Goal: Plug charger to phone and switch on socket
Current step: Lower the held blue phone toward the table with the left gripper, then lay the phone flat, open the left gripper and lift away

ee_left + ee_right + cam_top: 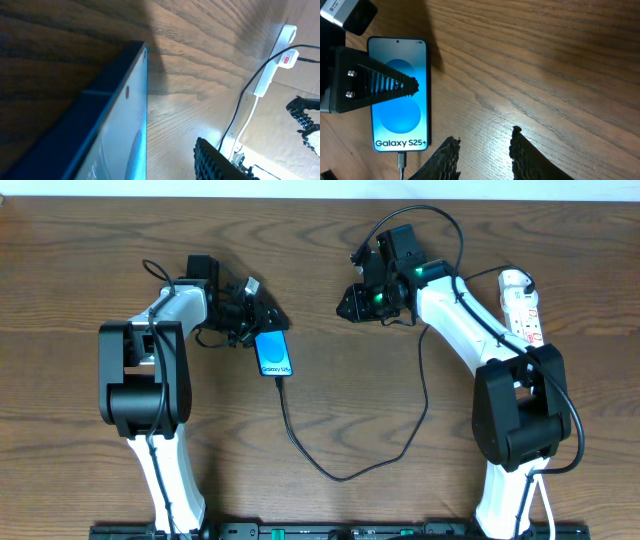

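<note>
The phone (pixel 273 354) is tilted up off the table, its blue screen reading "Galaxy S25+" (pixel 400 100). The charger, a thin black cable (pixel 340 476), has its plug tip (pixel 401 161) in the phone's bottom edge. From there it loops across the table toward the right. The white socket (pixel 522 302) lies at the far right, also seen from the left wrist (pixel 272 60). My left gripper (pixel 262 318) is at the phone's top end, open. One finger (pixel 220 162) stands apart from the phone's edge (pixel 142 115). My right gripper (pixel 485 136) hovers open over bare wood, right of the phone.
The wooden table (pixel 330 240) carries both arms' bases along its front edge. A white cord (pixel 245 130) runs from the socket. The left gripper's ribbed finger (pixel 380 85) reaches over the phone's screen in the right wrist view.
</note>
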